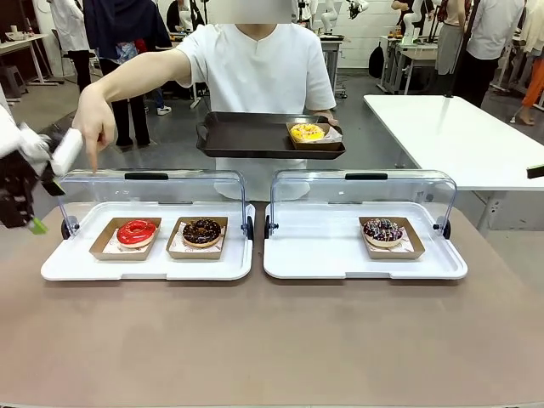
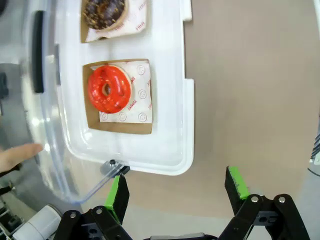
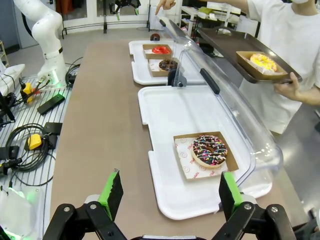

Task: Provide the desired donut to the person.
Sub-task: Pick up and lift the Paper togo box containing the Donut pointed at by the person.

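Tabletop [image 2: 250,100] under left gripper [image 2: 176,185], right gripper [image 3: 170,187], jaws wide and empty; person's hand [image 2: 17,156] blurred behind lid [image 2: 50,170].

Left gripper [image 2: 177,192] spread wide beside the white tray [image 2: 172,125].
A red-glazed donut [image 2: 109,89] lies in its cardboard box [image 2: 117,125], a chocolate donut [image 2: 103,12] next to it; a person's finger [image 2: 20,156] is near the clear lid [image 2: 52,165].

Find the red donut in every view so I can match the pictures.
Front view: red donut at lower left, boxed in the left-hand tray.
Left wrist view: red donut left of centre, on printed paper in its box.
Right wrist view: red donut small, top centre, far along the table.
Shared landmark: the chocolate donut, boxed beside it in the same tray.
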{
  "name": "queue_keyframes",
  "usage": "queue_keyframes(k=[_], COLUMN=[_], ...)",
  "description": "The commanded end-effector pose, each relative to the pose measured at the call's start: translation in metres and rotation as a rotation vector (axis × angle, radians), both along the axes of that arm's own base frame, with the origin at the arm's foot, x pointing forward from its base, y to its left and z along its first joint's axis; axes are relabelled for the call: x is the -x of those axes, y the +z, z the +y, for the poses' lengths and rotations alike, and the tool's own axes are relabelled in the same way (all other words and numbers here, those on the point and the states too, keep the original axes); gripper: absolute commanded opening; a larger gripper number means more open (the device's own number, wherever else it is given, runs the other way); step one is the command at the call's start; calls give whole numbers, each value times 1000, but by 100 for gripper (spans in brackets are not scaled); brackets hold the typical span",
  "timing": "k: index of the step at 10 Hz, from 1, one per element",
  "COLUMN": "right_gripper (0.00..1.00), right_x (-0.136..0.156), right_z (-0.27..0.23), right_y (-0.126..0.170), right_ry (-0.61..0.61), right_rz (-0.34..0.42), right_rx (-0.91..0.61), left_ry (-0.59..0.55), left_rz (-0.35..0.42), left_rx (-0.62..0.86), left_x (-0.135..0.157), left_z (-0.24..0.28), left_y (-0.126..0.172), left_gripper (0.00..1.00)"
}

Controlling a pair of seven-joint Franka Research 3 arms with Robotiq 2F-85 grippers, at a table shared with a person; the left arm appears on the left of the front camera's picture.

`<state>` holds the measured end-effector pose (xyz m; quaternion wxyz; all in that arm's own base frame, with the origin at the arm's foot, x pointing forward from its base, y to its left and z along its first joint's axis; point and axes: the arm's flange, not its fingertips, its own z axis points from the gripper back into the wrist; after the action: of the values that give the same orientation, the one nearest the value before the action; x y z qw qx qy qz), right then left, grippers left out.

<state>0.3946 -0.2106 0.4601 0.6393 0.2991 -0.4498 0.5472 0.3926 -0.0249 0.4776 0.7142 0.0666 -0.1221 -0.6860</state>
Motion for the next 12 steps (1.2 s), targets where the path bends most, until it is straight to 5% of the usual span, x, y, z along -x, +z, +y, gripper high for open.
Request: queue_keyframes(k=[1,5,12], right_gripper=[100,100,100], right_x=[1,1,1], right_z=[0,0,0], right_y=[1,1,1], right_ry=[-6,-6,-6], right_rz=[20,20,20], right_rx=[-10,-10,-10], left_ry=[10,47,40], left_rz=[-21,168,156], left_rx=[-19,78,52], left_x=[-16,-36,-29], left_z=[-2,-9,-8], left_y=[-22,-60,-73], left_gripper=[100,100,100])
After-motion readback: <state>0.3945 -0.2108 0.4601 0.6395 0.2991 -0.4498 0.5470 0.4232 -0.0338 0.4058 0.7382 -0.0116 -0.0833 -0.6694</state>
